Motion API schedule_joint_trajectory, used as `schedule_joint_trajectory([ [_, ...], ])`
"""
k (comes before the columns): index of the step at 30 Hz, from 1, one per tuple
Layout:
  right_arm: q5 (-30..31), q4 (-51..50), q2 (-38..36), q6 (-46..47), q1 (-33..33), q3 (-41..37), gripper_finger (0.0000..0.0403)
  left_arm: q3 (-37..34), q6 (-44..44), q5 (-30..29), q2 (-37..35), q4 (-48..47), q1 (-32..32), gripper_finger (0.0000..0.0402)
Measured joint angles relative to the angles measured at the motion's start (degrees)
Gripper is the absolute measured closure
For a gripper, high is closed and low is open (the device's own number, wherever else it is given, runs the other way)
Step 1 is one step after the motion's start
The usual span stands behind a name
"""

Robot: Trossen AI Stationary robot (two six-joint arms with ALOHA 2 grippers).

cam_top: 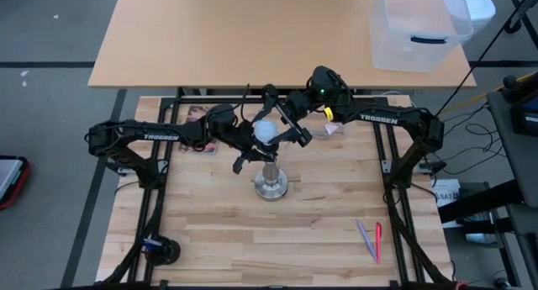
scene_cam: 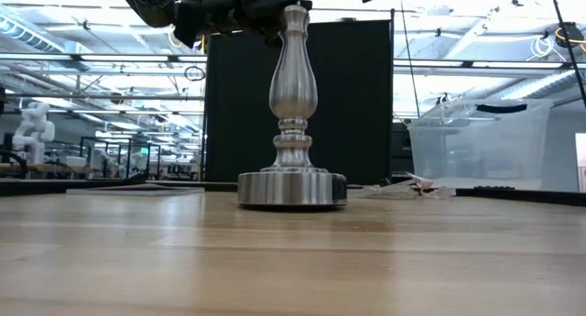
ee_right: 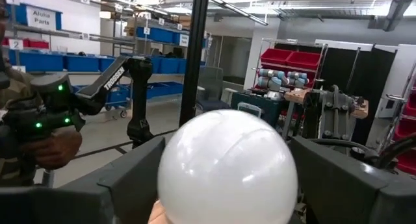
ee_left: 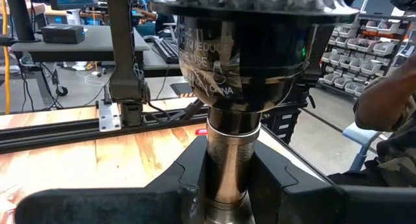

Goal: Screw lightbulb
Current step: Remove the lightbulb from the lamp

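A silvery stand (scene_cam: 293, 105) stands upright on its round base (cam_top: 271, 186) at the middle of the wooden table. The dark socket (ee_left: 247, 62) sits on top of it. The lightbulb (cam_top: 265, 132), with a frosted white globe (ee_right: 227, 165), sits on top of the socket. Its screw base is hidden. My left gripper (cam_top: 250, 155) reaches in from the left and is shut on the stand just under the socket. My right gripper (cam_top: 282, 129) comes from the far right at the height of the globe, which fills the gap between its fingers. My left gripper pinches the stand's narrow neck (ee_left: 227, 152), just below the socket, between its two fingers (ee_left: 286, 185). The fingers come in about level from the table's left and lie across the neck. The stand stays upright with its base on the table. My right gripper has the bulb's white globe (ee_right: 195, 152) between its two fingers (ee_right: 338, 178), one on each side at its widest part. The fingers come in about level from the far right. The bulb stands upright on the socket. The globe hides the contact spots.
A pink-tipped clear wrapper (cam_top: 334, 129) lies right of the stand. Two pens (cam_top: 370, 239) lie near the front right. A dark round object (cam_top: 160, 250) sits at the front left. A clear plastic bin (cam_top: 420, 25) stands on the far table. A person's hand (ee_left: 383, 100) shows beyond the table.
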Motion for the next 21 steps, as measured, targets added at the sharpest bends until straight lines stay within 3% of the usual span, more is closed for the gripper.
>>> schedule_joint_trajectory([
  [8, -0.77, -1.09, -0.08, 2.09, 0.00, 0.02, 0.0035, 0.00, 0.04, -0.87, 0.02, 0.03, -0.05, 0.0329],
  [21, -2.06, -4.00, -4.05, 2.32, 0.37, -0.17, 0.0030, 0.00, 0.26, -1.01, 0.02, 0.03, -0.29, 0.0329],
])
